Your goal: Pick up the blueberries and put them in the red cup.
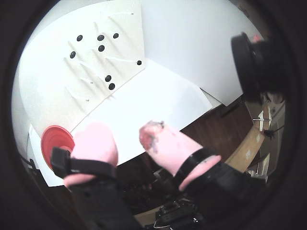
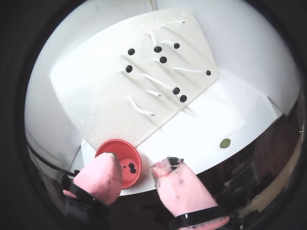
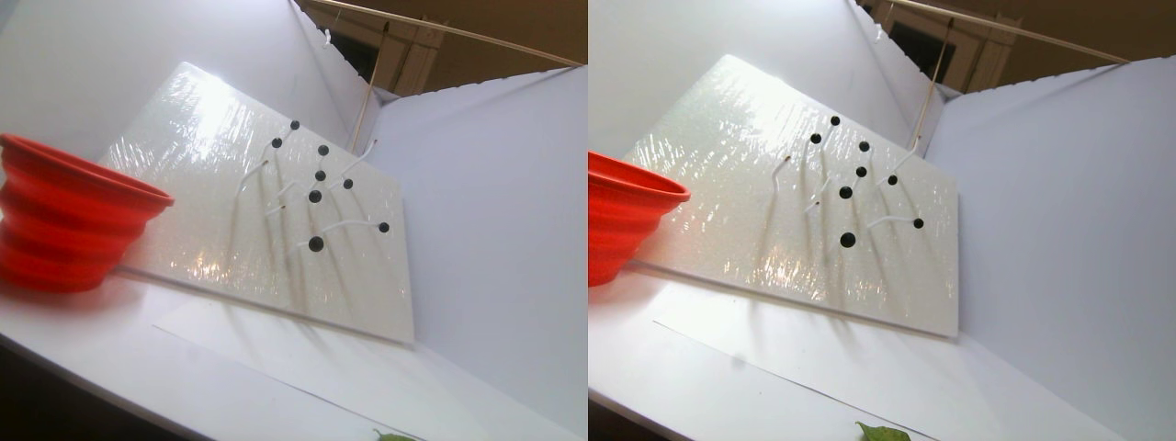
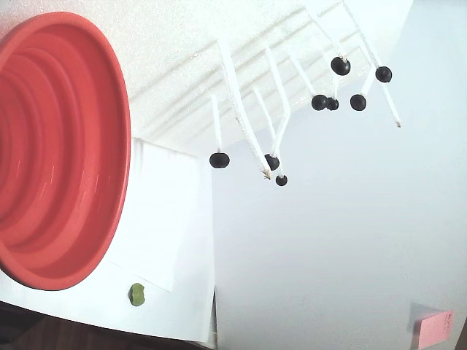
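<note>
The red cup (image 2: pixel 120 148) stands at the near edge of the white table, just below the tilted white board (image 2: pixel 96 91). Two blueberries (image 2: pixel 132 168) lie inside it. Several more blueberries (image 2: pixel 163 60) sit on thin white stems on the board (image 1: pixel 48 86), also seen as blueberries (image 1: pixel 101 48) in the other wrist view and blueberries (image 4: pixel 339 65) in the fixed view. My gripper (image 2: pixel 136 165) hangs open beside the cup (image 1: pixel 57 139), its pink fingers (image 2: pixel 98 177) apart with nothing between them. Dark smudges mark the right fingertip. In the stereo pair view the cup (image 3: pixel 64 220) and berries (image 3: pixel 315 196) show without the gripper.
A small green lump (image 2: pixel 225 143) lies on the white sheet near the table edge, right of the cup. A pink square note (image 4: pixel 435 326) sits at the fixed view's bottom right. A black round device (image 1: pixel 249 62) stands at the right. White walls (image 3: pixel 487 202) close in behind the board.
</note>
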